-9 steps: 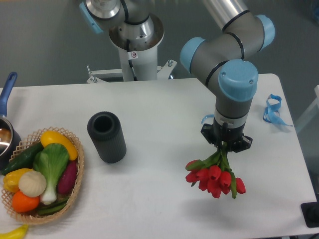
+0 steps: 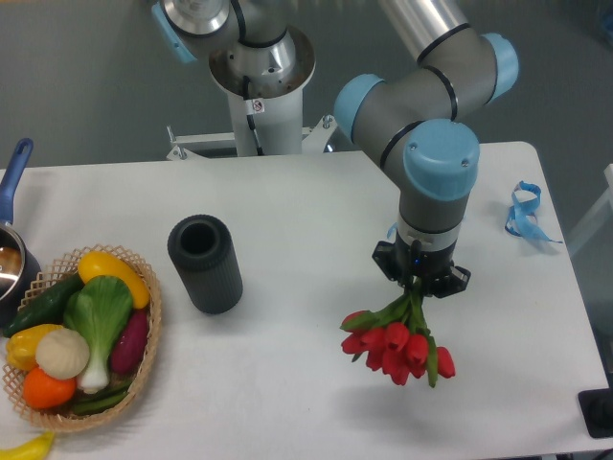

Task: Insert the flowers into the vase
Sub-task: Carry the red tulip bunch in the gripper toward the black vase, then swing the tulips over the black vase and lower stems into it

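Since the earlier frame the arm has shifted to the left in the camera view, toward the vase (image 2: 204, 263), and the flowers (image 2: 395, 343) have travelled with it; the red heads now sit a little lower and further left over the white bench (image 2: 306, 201). The vase, the basket and the blue ribbon have not moved. The gripper (image 2: 419, 284) points downward with its fingers clenched on the green stems at the top of the bunch — the stems emerge directly from between the black fingers (image 2: 445, 281), which stand close together with only the stems between them. The flowers hang below the grasp, heads downward and toward the camera, tilted slightly left; whether the heads touch the bench surface cannot be told from this view. The vase stands on the bench left of centre, upright, its round mouth open and facing up, well apart from the flowers. To its left the wicker basket (image 2: 144, 369) holds toy vegetables — just beside it, at the left edge, a pot (image 2: 11, 273) with a blue handle is partly in view. A blue ribbon (image 2: 525, 213) lies near the right edge of the bench.
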Action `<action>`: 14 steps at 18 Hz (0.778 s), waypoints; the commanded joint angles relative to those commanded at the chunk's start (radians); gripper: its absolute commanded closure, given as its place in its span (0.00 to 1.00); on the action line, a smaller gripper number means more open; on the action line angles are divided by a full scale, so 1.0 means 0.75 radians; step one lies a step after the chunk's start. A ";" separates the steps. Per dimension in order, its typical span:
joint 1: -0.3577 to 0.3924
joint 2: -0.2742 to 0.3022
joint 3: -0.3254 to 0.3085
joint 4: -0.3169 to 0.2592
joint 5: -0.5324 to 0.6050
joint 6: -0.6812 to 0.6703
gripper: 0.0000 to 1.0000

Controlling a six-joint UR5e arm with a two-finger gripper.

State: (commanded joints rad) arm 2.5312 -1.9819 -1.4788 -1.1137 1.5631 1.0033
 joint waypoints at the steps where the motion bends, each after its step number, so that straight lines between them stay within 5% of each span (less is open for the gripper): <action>1: -0.004 0.000 0.000 0.000 -0.008 -0.033 1.00; 3: -0.016 0.000 0.002 0.004 -0.029 -0.055 1.00; 14: -0.094 0.004 -0.012 0.323 -0.337 -0.364 1.00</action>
State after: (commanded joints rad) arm 2.4606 -1.9788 -1.4879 -0.8715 1.3103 0.7304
